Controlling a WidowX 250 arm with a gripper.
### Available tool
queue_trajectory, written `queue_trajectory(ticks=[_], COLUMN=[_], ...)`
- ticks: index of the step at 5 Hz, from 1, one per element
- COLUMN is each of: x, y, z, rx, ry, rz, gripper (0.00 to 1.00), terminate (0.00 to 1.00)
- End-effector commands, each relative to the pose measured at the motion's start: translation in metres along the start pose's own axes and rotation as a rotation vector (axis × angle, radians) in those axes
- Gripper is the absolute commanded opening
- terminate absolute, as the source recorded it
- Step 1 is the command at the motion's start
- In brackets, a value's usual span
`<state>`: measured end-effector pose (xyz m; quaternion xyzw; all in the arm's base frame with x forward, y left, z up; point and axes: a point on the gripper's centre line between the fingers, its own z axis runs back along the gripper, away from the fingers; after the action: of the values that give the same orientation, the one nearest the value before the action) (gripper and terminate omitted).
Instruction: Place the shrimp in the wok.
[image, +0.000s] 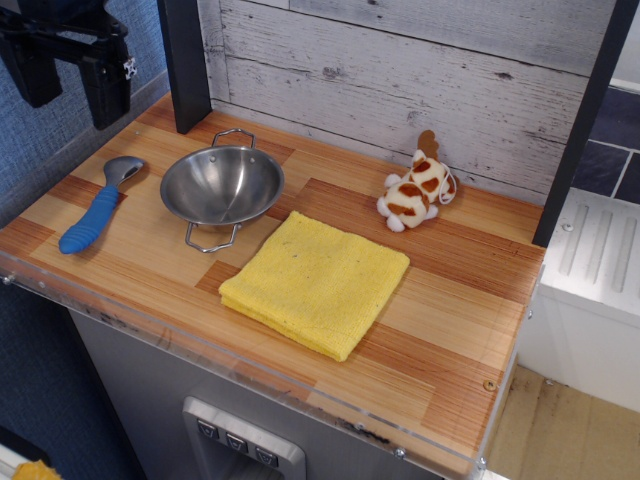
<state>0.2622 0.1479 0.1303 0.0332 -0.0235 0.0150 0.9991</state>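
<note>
The shrimp (417, 188), a small white soft toy with orange-brown patches and a brown tail fin, lies at the back right of the wooden counter, close to the plank wall. The wok (221, 185), a shiny round steel pan with two wire loop handles, sits at the back left and is empty. My gripper (66, 82) hangs high at the top left, above the counter's left edge, far from both. Its two black fingers stand apart with nothing between them.
A folded yellow cloth (315, 282) lies mid-counter between the wok and the shrimp. A blue-handled metal scoop (97, 207) lies left of the wok. A dark post (186, 62) stands behind the wok. The counter's (450, 340) front edge has a clear plastic lip.
</note>
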Motion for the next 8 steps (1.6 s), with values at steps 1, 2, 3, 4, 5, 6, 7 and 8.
queue_trajectory(ticks=[1, 2, 3, 4, 5, 6, 7, 8], x=[0.0, 0.021, 0.04, 0.053, 0.065, 0.076, 0.088, 0.103], y=[0.0, -0.018, -0.036, -0.06, -0.092, -0.122, -0.146, -0.166], z=[0.0, 0.01, 0.01, 0.007, -0.006, -0.027, -0.044, -0.058], rx=[0.0, 0.015, 0.015, 0.004, -0.01, -0.037, -0.071, -0.089], ry=[0.0, 0.004, -0.019, -0.06, -0.124, -0.14, -0.149, -0.166], rz=[0.0, -0.053, -0.094, -0.141, -0.183, -0.234, -0.271, -0.307], gripper=[1.0, 1.0, 1.0, 1.0, 1.0, 1.0, 1.0, 1.0], terminate=[0.0, 0.0, 0.0, 0.0, 0.0, 0.0, 0.0, 0.0])
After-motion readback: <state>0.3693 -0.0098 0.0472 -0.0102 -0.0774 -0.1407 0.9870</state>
